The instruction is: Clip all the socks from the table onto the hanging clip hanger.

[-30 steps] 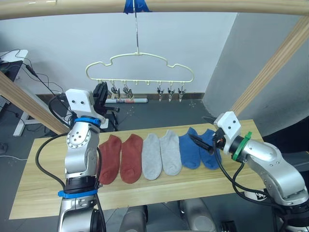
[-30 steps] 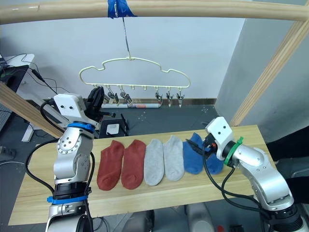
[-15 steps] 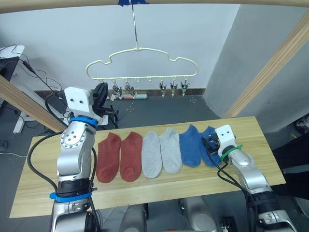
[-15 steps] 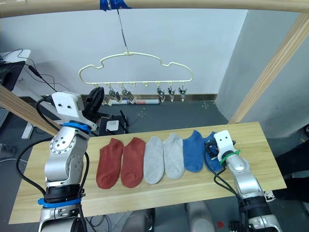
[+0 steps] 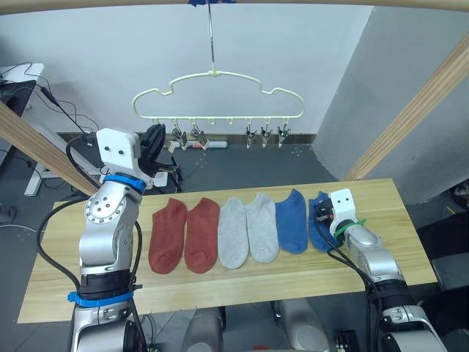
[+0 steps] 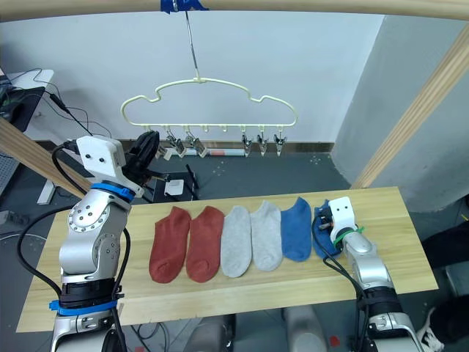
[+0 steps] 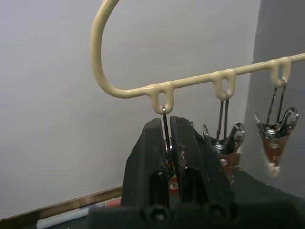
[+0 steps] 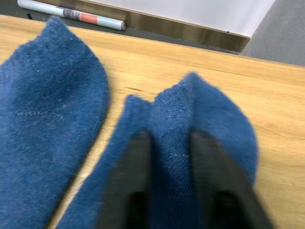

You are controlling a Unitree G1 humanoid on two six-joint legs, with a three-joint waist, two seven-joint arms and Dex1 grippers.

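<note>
The right claw (image 8: 164, 157) pinches the rightmost blue sock (image 8: 190, 124) on the bench (image 5: 220, 282), fabric bunched between its fingers, while the left claw (image 7: 169, 138) clamps the end clip (image 7: 165, 125) of the hanging clip hanger (image 5: 220, 95).

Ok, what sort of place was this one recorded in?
Probably a lab or test room, not a home: a wooden pole frame holds the clip hanger over a plank table, and loose cables trail by a desk.

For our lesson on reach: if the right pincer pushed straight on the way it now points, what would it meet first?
The right pincer is already pressed into the rightmost blue sock, fabric bunched between its fingers. Straight on, it would likely push along that sock and the table under it.
</note>
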